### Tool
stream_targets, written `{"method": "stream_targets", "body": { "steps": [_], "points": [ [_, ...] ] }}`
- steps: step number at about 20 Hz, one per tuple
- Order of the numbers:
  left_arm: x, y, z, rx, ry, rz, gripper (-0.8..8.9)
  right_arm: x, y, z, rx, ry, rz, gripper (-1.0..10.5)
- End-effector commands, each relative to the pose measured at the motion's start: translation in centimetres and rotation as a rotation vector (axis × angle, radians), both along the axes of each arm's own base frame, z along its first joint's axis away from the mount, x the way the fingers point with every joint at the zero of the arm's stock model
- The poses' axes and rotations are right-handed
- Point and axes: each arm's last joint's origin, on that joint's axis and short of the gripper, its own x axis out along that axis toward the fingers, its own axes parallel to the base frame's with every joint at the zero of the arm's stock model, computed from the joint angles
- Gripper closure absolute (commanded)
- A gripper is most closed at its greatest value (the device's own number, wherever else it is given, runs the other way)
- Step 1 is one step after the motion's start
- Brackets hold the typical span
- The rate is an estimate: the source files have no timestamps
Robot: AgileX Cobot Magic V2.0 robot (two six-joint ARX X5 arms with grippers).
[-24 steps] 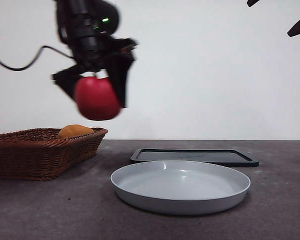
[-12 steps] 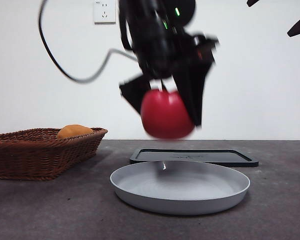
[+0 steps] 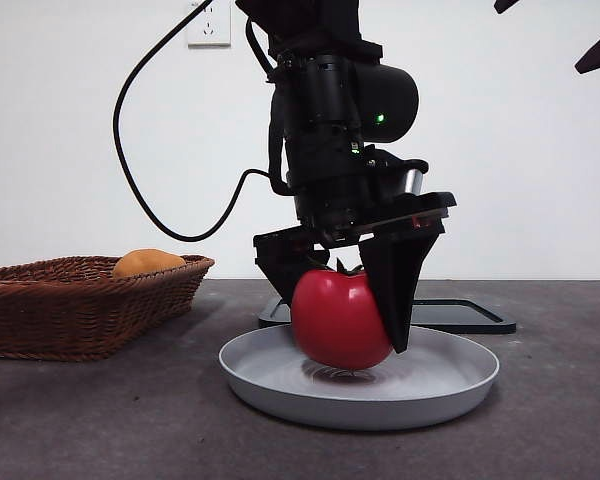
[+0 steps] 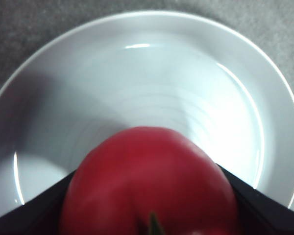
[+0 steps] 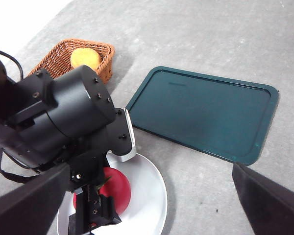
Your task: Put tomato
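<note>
The glossy, round red tomato (image 3: 338, 320) is pinched between the two black jaws of the left gripper (image 3: 340, 300), which flank it at 3 and 9 o'clock in the front view. In the left wrist view the tomato (image 4: 149, 183) fills the space between the jaws, with its dark green stem just visible at the lower edge. The tomato is held inside the shallow, round, smooth light-grey plate (image 3: 450, 385), at or just above its floor; contact cannot be confirmed. A faint reflection is seen on the plate beneath the fruit.

A flat, rectangular dark green tray (image 5: 206, 110) with a raised rim and rounded corners lies behind the plate, at 12 o'clock from it in the front view. A brown woven wicker basket (image 3: 70, 310) stands at 9 o'clock from the plate, well apart, and an orange rounded fruit (image 3: 147, 262) rests in it. All items rest on a dull, grey, finely textured tabletop (image 3: 560, 420).

The right gripper (image 5: 152, 205) is held high above the scene, its jaws spread wide with nothing between them.
</note>
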Motion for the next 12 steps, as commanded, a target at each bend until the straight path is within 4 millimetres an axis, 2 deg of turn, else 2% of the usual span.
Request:
{"method": "stream_targets", "body": {
  "steps": [1,2,5,7,9,12],
  "points": [
    [0.03,-0.63,-0.86,0.008,0.010,-0.010,5.61,0.12,0.04,0.50,0.004,-0.019,0.003,2.2],
    [0.01,-0.62,-0.86,0.009,0.011,-0.010,5.30,0.12,0.04,0.50,0.004,-0.019,0.003,2.2],
    [0.04,-0.60,-0.86,0.009,0.011,-0.009,2.70,0.12,0.04,0.50,0.004,-0.019,0.003,2.2],
    [0.07,-0.63,-0.84,0.006,0.008,-0.010,1.54,0.12,0.04,0.50,0.004,-0.019,0.003,2.2],
    [0.09,-0.57,-0.82,0.008,0.008,-0.014,1.16,0.12,0.04,0.50,0.004,-0.019,0.003,2.2],
    [0.52,-0.04,0.07,0.020,0.016,-0.017,1.17,0.12,0.04,0.50,0.004,-0.019,0.003,2.2]
  ]
}}
